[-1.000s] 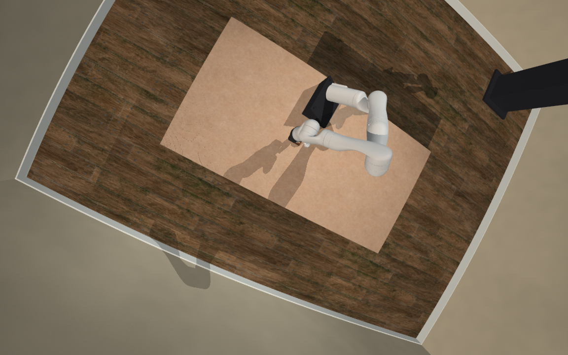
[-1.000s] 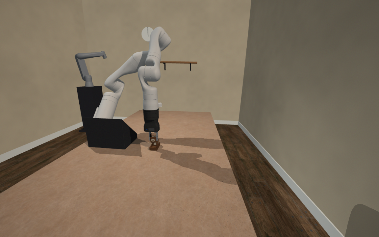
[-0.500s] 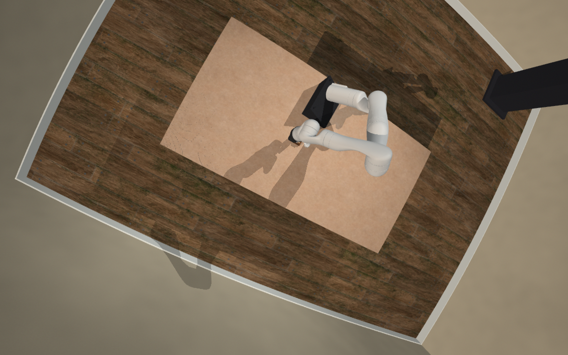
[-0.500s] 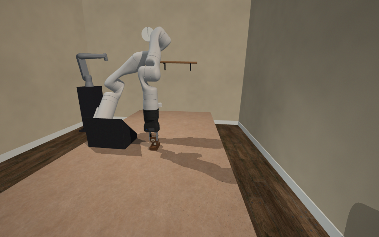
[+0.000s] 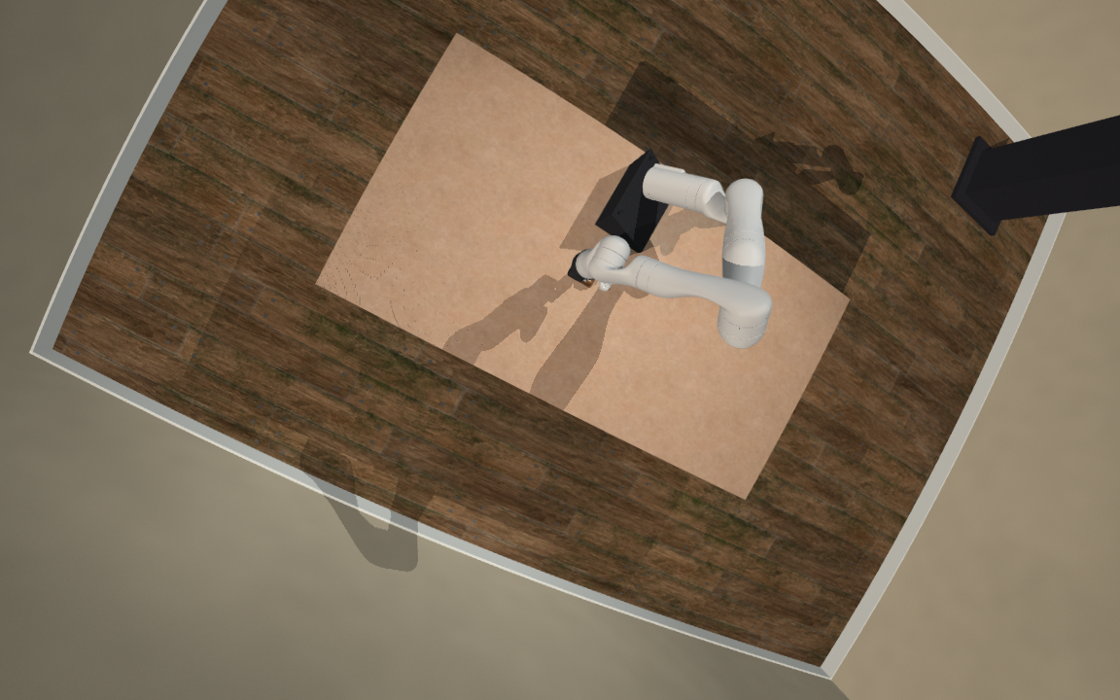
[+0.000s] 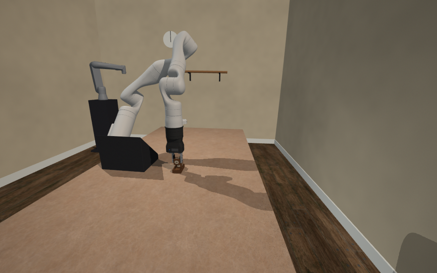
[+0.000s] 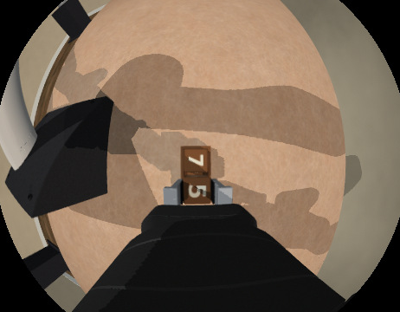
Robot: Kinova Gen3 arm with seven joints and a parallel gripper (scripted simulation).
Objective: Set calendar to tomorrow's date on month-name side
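Fingers (image 6: 181, 158) grip 5-topped cube (image 6: 176, 160) (image 7: 191, 198); 7-topped cube (image 6: 179, 166) (image 7: 190, 162) in tray (image 6: 176, 171) (image 7: 196, 147).

A round white clock (image 6: 169, 39) hangs on the far wall, partly covered from the front. To its right and lower down, a brown wooden shelf (image 6: 206, 71) sits on dark brackets (image 6: 219, 77). Near the left wall, a second, grey arm (image 6: 97, 76) stands on a tall black pedestal (image 5: 1068, 165) (image 6: 95, 112). Dark wooden floorboards (image 5: 425, 435) (image 6: 301, 217) meet pale skirting (image 5: 938, 487) (image 6: 328, 210) along the plain beige walls (image 5: 155, 566) (image 6: 247, 37).
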